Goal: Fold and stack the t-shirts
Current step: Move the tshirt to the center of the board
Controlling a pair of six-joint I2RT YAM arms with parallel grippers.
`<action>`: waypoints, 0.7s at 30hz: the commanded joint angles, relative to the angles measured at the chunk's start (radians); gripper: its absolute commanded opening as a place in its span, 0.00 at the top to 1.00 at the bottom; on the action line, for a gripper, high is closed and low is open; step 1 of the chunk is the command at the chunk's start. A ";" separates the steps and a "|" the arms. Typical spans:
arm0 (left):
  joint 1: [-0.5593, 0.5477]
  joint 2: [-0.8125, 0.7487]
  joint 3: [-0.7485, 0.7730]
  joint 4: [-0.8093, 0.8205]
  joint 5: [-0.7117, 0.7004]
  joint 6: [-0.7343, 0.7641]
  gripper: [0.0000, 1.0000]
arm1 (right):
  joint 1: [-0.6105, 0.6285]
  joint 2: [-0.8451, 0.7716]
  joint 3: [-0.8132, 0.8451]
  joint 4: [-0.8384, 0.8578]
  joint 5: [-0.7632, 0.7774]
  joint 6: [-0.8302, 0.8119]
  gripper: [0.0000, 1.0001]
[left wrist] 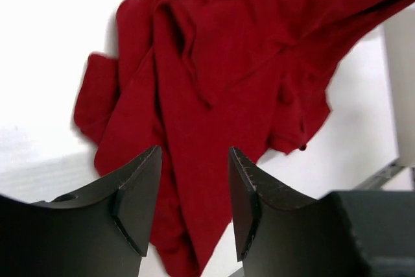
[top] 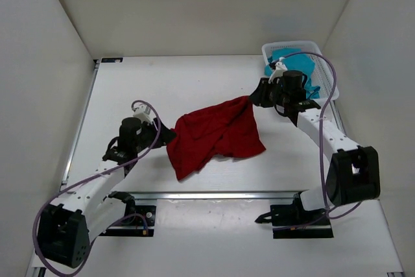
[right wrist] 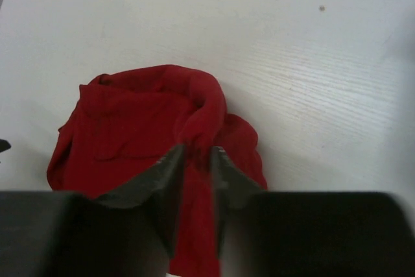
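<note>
The left arm's dark gripper [top: 169, 135] sits low over the table [top: 181, 82], a smooth, matte white board with a faint grain, right at the left edge of the dark red t-shirt [top: 217, 135]. Its two black fingers [left wrist: 139, 192], wedge-shaped with finely ridged inner faces, stand spread apart. Red cloth shows through the gap between them, but neither finger presses on it.

The dark red t-shirt lies near the middle of the table. It is a soft, plain knit bunched into an uneven heap with deep creases and overlapping flaps. One narrow tongue trails toward the near edge, and the far right corner is drawn up into a taut point.

That point ends in the right gripper [top: 253, 99], whose slim black fingers [right wrist: 159, 180] are drawn close together, pinching a rolled ridge of the red fabric between them.

Further right, at the far right corner of the table, stands a white slotted plastic basket [top: 292, 45] with rounded corners. The teal t-shirt [top: 299, 63] lies crumpled inside it, partly hidden behind the right wrist.
</note>
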 commanded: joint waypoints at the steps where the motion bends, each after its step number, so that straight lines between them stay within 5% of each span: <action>1: -0.094 0.007 -0.027 0.026 -0.113 -0.006 0.44 | 0.050 -0.145 -0.042 0.117 0.054 0.031 0.74; 6: -0.176 0.183 0.072 0.055 -0.216 0.034 0.43 | 0.104 -0.254 -0.142 -0.097 0.301 0.070 0.48; 9: -0.171 0.264 0.157 0.078 -0.246 0.034 0.37 | 0.077 -0.360 -0.245 -0.154 0.377 0.138 0.49; 13: -0.216 0.419 0.256 0.049 -0.332 0.096 0.34 | 0.045 -0.389 -0.392 -0.148 0.324 0.190 0.67; 17: -0.204 0.570 0.335 0.015 -0.305 0.098 0.32 | 0.115 -0.335 -0.428 -0.200 0.408 0.204 0.61; 21: -0.237 0.585 0.347 0.058 -0.341 0.095 0.24 | 0.114 -0.348 -0.499 -0.157 0.396 0.228 0.43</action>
